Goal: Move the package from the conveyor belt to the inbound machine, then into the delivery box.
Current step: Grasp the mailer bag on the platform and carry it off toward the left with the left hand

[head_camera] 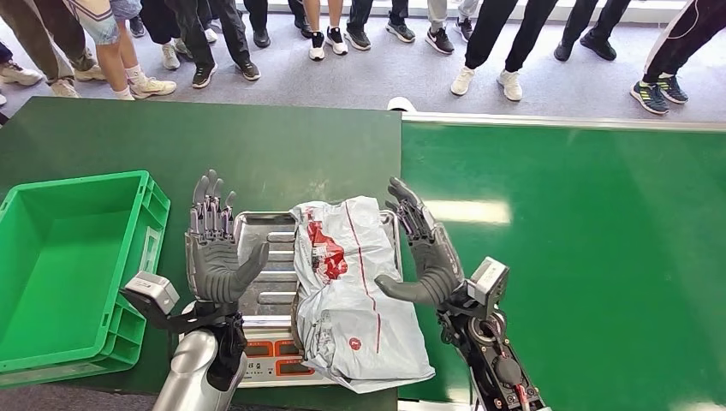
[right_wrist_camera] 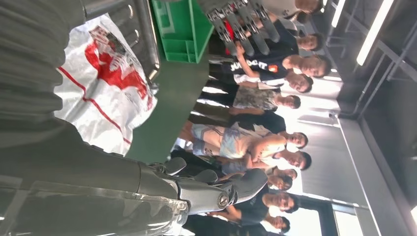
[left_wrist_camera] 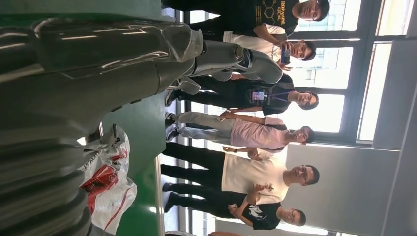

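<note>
Background: people [head_camera: 342, 26] are standing in a row on the grey floor beyond the worktop; in the wrist views they are lining up before bright windows.
Worktop: dark green worktop [head_camera: 257, 145] is carrying the weighing machine and the crate; the brighter green conveyor belt [head_camera: 582, 223] is lying beside it on the robot's right.
Package: white plastic package [head_camera: 351, 291] with red print is lying across the metal tray of the inbound machine [head_camera: 265, 257], its near end hanging over the orange display.
Left hand: left hand [head_camera: 214, 248] is hovering open, fingers spread and pointing away, just beside the package's left edge, holding nothing.
Right hand: right hand [head_camera: 424, 248] is hovering open beside the package's right edge, palm facing inward, gripping nothing.
Delivery box: green delivery box [head_camera: 68, 257] is sitting on the robot's left, near the machine.
</note>
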{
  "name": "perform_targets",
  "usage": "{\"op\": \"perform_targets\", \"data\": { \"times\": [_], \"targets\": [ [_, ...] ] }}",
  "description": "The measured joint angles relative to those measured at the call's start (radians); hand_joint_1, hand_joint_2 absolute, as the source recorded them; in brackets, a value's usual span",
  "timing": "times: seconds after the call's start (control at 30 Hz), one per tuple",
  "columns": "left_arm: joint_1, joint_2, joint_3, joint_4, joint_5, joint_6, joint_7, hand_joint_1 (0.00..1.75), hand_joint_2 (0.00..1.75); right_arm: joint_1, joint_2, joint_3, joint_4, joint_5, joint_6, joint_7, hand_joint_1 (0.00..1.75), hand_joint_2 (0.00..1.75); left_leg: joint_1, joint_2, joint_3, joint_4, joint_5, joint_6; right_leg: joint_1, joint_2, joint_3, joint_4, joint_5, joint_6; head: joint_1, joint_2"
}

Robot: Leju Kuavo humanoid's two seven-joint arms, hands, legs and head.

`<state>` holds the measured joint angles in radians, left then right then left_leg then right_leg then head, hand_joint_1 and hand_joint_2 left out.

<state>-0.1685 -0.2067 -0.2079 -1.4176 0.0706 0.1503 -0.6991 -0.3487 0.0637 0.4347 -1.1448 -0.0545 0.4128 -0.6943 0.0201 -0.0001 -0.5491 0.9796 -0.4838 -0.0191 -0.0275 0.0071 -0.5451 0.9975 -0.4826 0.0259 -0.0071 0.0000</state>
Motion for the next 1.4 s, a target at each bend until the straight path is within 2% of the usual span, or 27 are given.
{"op": "perform_targets", "data": {
  "times": [0.57, 0.67, 0.8, 1.03, 1.2, 1.4],
  "targets": [
    [0.000, 0.000, 0.000, 0.000, 0.000, -0.002, 0.000, 0.00, 1.75, 0.008, 0.000, -0.037, -0.026, -0.001, -0.009, 0.000, 0.00, 1.75, 0.000, 0.000, 0.000, 0.000, 0.000, 0.000, 0.000, 0.000, 0.000, 0.000, 0.000, 0.000, 0.000, 0.000],
    [0.000, 0.001, 0.001, 0.000, -0.009, -0.010, 0.000, 0.00, 1.75, 0.013, 0.002, -0.054, -0.040, 0.010, -0.058, 0.000, 0.00, 1.75, 0.000, 0.000, 0.000, 0.000, 0.000, 0.000, 0.000, 0.000, 0.000, 0.000, 0.000, 0.000, 0.000, 0.000],
    [0.000, 0.008, -0.004, 0.000, -0.056, -0.041, 0.000, 0.00, 1.75, 0.027, 0.004, -0.097, -0.073, 0.046, -0.171, 0.005, 0.00, 1.75, 0.000, 0.000, 0.000, 0.000, 0.000, 0.000, 0.000, 0.000, 0.000, 0.000, 0.000, 0.000, 0.000, 0.000],
    [0.013, 0.035, -0.039, 0.000, -0.205, -0.151, 0.021, 0.00, 1.75, 0.093, 0.005, -0.211, -0.140, 0.035, -0.338, 0.076, 0.00, 1.75, 0.000, 0.000, 0.000, 0.000, 0.000, 0.000, 0.000, -0.001, 0.000, 0.000, 0.000, 0.000, 0.000, 0.000],
    [0.010, 0.055, -0.077, -0.010, -0.359, -0.227, 0.062, 0.00, 1.75, 0.160, 0.015, -0.307, -0.173, 0.016, -0.379, 0.103, 0.00, 1.75, 0.000, 0.001, 0.000, 0.000, 0.000, 0.000, 0.000, 0.000, 0.000, 0.000, 0.000, 0.000, 0.000, 0.000],
    [-0.001, 0.077, -0.108, -0.013, -0.436, -0.272, 0.097, 0.00, 1.75, 0.181, 0.031, -0.352, -0.189, 0.029, -0.389, 0.115, 0.00, 1.75, 0.000, 0.001, 0.000, 0.000, 0.000, 0.000, 0.000, 0.000, 0.000, 0.000, 0.000, 0.000, 0.000, 0.000]
  ]
}}
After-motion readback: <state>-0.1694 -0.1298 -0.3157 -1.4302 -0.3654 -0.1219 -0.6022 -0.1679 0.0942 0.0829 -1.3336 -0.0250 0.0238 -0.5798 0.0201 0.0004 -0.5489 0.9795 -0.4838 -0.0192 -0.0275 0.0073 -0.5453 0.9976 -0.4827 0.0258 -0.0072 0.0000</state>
